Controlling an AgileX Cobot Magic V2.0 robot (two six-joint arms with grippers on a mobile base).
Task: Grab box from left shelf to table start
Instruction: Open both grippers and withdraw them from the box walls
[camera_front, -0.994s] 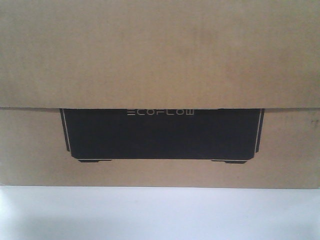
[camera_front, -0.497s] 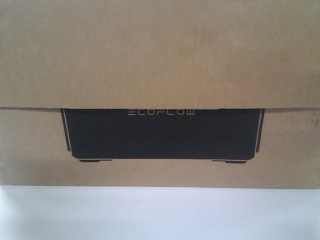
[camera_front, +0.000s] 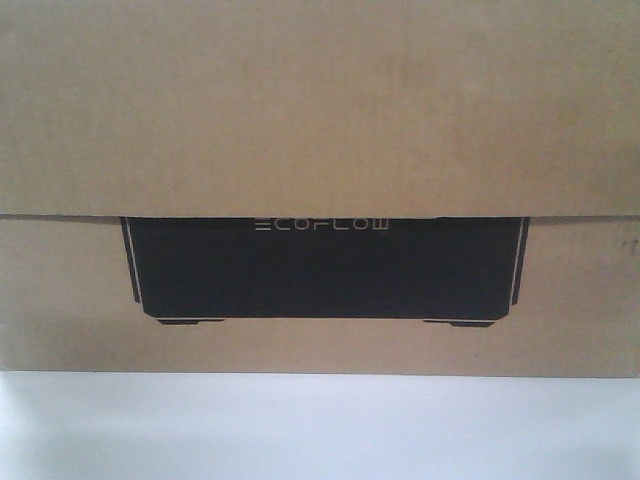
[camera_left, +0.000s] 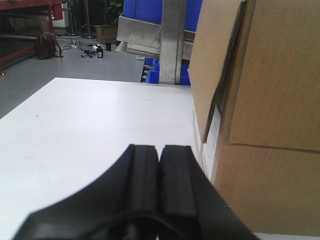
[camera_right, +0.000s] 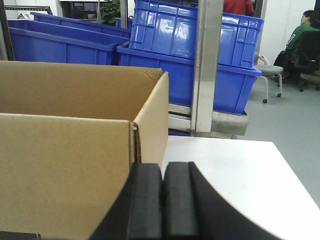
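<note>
The box is sitting on the white table, filling the front view. The left gripper is hovering beside its left wall, pads pressed together, empty; the right gripper is likewise clenched by the right wall, blue bins standing behind.

Brown box upright on white table

Matt brown corrugated cardboard forms the box — its printed panel flat black; the table is smooth white, the bins glossy blue plastic.
</note>
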